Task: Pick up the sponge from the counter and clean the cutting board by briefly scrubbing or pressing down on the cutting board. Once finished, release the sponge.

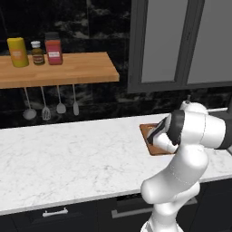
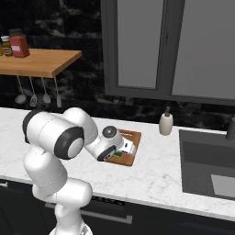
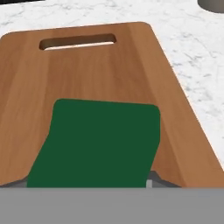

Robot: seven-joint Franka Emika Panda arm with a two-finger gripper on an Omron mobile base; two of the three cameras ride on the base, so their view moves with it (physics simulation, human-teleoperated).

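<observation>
Hand view is showing the sponge (image 3: 98,144) green side up, lying over the near half of the cutting board (image 3: 105,70), with the board's slot (image 3: 78,42) sitting at the far end, beyond the sponge. Grey tips of the tool are peeking out at either lower corner of the sponge, so the tool is pinching the sponge between its fingers. White marble worktop (image 3: 197,48) is running along the board's far and right edges.

In the right base view the tool (image 2: 123,150) is reaching low over the cutting board (image 2: 131,137), and a sliver of the green sponge (image 2: 118,155) is showing beneath it, against the board. The board is lying on the worktop (image 2: 151,170) between the arm and a soap dispenser (image 2: 165,123), with the dark sink (image 2: 206,167) further right.

In the left base view the arm's wrist is covering part of the cutting board (image 1: 147,136), which is resting on the worktop (image 1: 68,154). A wooden wall shelf (image 1: 59,70) is hanging above, carrying a yellow canister (image 1: 18,52) and two jars (image 1: 53,48), with utensils (image 1: 45,111) dangling underneath.
</observation>
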